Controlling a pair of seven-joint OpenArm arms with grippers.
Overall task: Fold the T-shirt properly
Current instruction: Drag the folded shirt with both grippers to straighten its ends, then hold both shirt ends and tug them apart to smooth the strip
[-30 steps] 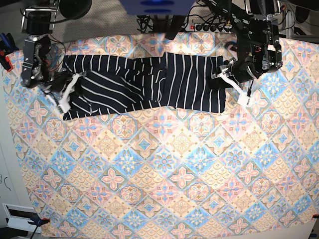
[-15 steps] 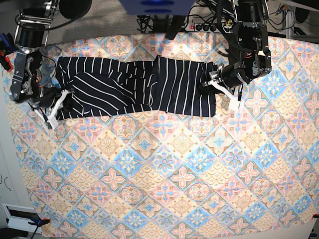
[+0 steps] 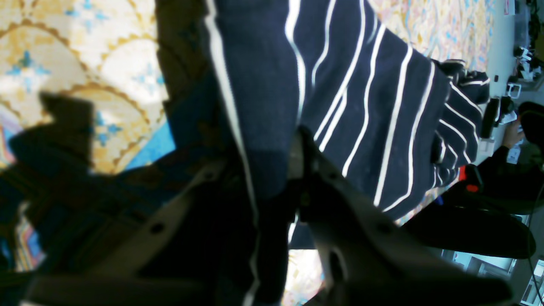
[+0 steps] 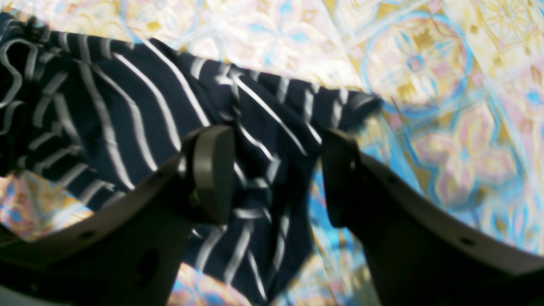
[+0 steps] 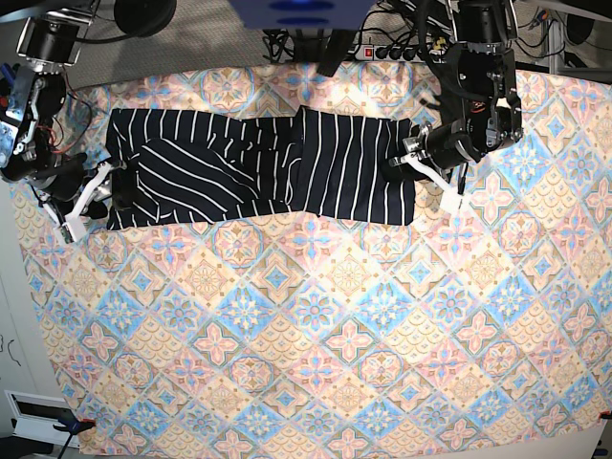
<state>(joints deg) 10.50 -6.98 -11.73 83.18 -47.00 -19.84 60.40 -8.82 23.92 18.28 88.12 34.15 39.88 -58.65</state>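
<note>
**Q:** Where is the T-shirt?

**A:** I see the striped T-shirt (image 5: 258, 167) lying as a wide band at the far side of the surface, on the floral tablecloth (image 5: 325, 325).

**Q:** And the claws?

**A:** My left claw (image 3: 293, 170) pinches the shirt's right edge. My right claw (image 4: 276, 174) is spread, over the left edge.

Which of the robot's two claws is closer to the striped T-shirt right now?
Left. The left gripper is clamped on the T-shirt at one end. The right gripper stands open at the shirt's other end, holding nothing.
</note>
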